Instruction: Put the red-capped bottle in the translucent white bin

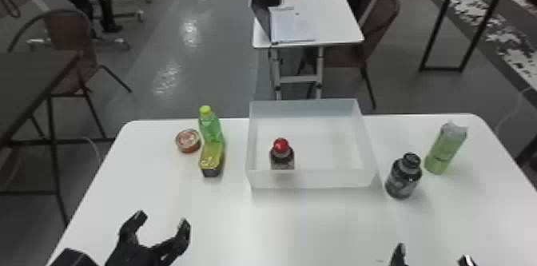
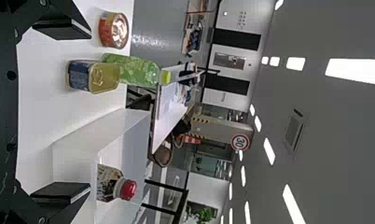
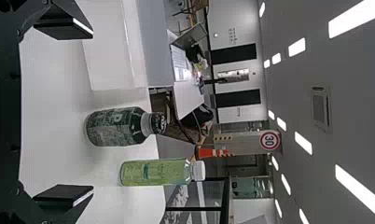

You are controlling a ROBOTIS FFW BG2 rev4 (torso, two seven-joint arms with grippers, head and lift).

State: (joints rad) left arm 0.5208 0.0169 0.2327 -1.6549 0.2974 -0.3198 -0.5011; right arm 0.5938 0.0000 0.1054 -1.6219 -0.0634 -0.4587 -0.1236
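Note:
The red-capped bottle [image 1: 282, 155] stands upright inside the translucent white bin [image 1: 313, 179], by its left front part. My left gripper [image 1: 162, 225] is open above the table's front left, well short of the bin. At the bottom edge, toward the right, my right gripper [image 1: 433, 259] is open too. In the left wrist view, the left gripper [image 2: 62, 109] has nothing between its fingers, and the red-capped bottle [image 2: 112, 183] rises behind the wall of the bin [image 2: 73, 161]. The right wrist view has the right gripper [image 3: 64, 112] with its fingers wide apart.
Left of the bin are a green bottle [image 1: 210, 127], a yellow-lidded container [image 1: 211, 159] and a round tin [image 1: 188, 141]. Right of it stand a dark bottle [image 1: 403, 177] and a light green bottle [image 1: 445, 149].

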